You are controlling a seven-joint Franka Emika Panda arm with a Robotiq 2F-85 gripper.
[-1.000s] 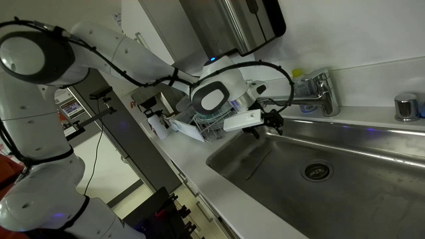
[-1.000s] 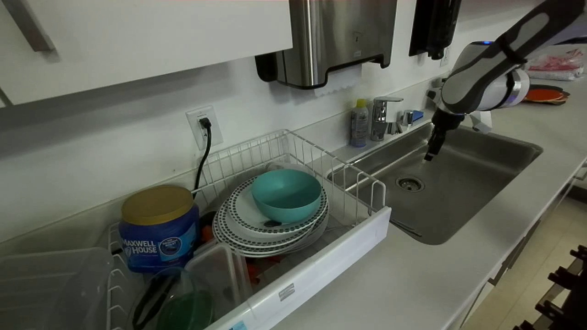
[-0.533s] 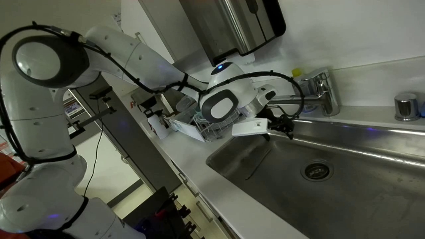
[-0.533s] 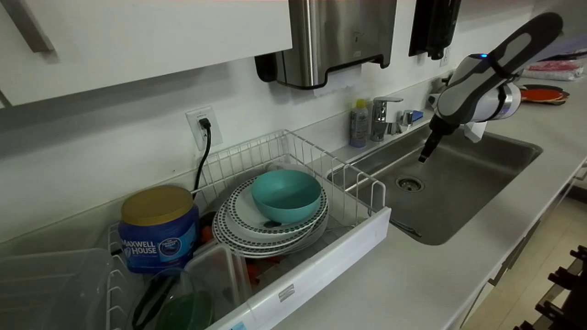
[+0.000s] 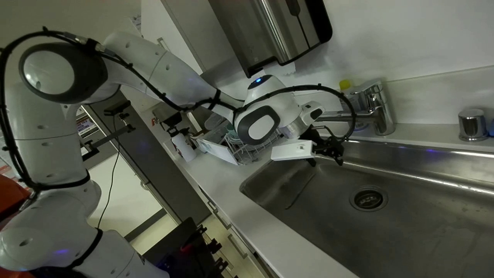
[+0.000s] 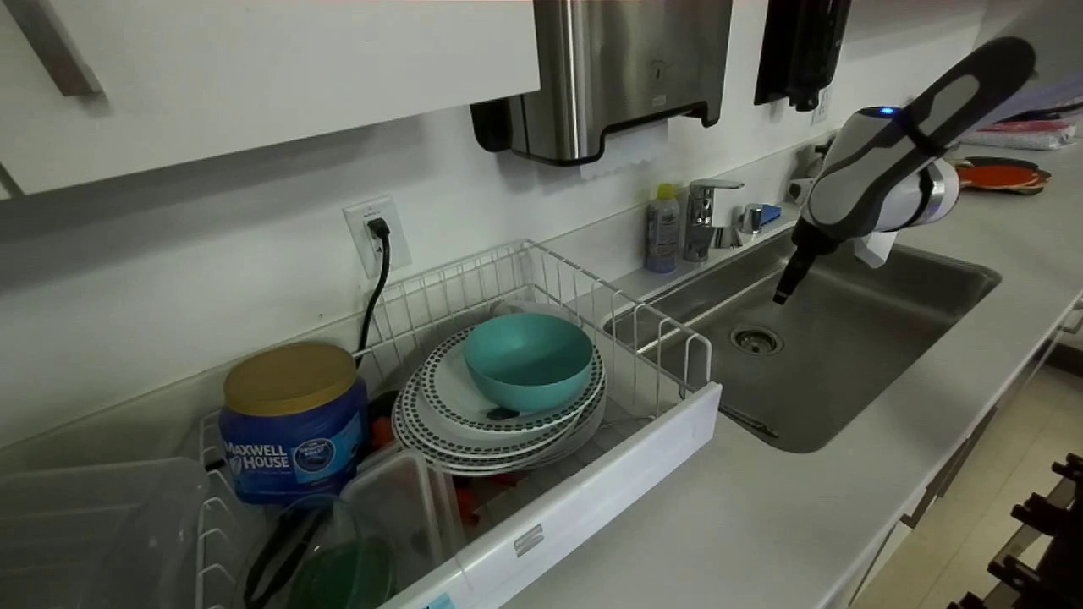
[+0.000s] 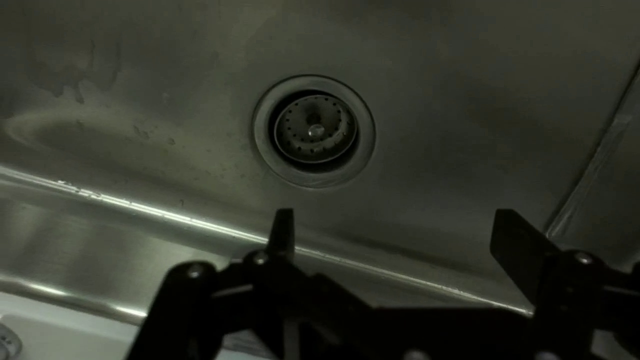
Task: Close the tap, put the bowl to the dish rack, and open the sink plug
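The sink plug [image 7: 316, 129], a small round perforated metal stopper, sits in the drain of the sink; it also shows in both exterior views [image 5: 368, 199] [image 6: 757, 340]. My gripper [image 7: 395, 215] is open and empty, with its fingertips wide apart. It hangs over the sink, above and to one side of the plug, in both exterior views [image 5: 326, 161] [image 6: 780, 298]. The teal bowl [image 6: 529, 364] rests upright on stacked plates in the dish rack [image 6: 609, 486]. The chrome tap [image 5: 380, 106] stands behind the sink, its lever flat on top. No water stream is visible. My arm partly hides the spout.
A yellow-capped bottle [image 6: 662, 233] stands beside the tap. A stubby chrome fitting [image 5: 472, 124] is farther along the ledge. A thin dark strip [image 5: 300, 191] lies on the sink floor. A towel dispenser [image 6: 626, 76] hangs above the counter. A blue coffee tub [image 6: 292, 440] is in the rack.
My open gripper has moved a little along and down over the sink, rightward in an exterior view, coming nearer the drain. It has barely moved in the last half second.
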